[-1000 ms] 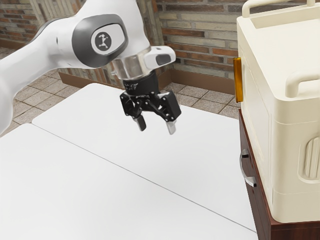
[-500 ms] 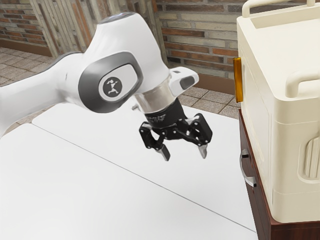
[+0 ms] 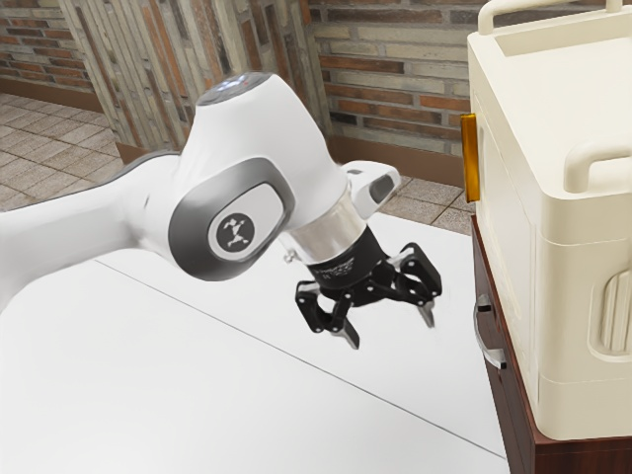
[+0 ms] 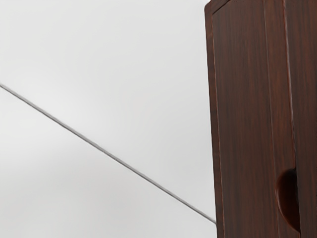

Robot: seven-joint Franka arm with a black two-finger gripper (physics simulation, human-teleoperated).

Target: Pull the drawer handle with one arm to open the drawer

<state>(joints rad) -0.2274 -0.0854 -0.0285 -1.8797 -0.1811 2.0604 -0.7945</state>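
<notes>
Silver and bowed, the handle [image 3: 478, 334] lies apart from the wide-spread pincer [image 3: 390, 329], toward the exterior view's right, its long axis (seemingly level) following the cabinet [image 3: 513, 405]'s top edge.

Wooden cabinet [image 3: 512, 410] partly off-frame

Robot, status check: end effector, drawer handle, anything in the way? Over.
End effector open, short of the handle, not touching. Drawer looks shut. Cream case sits on the cabinet, above the handle; likely out of the way.
</notes>
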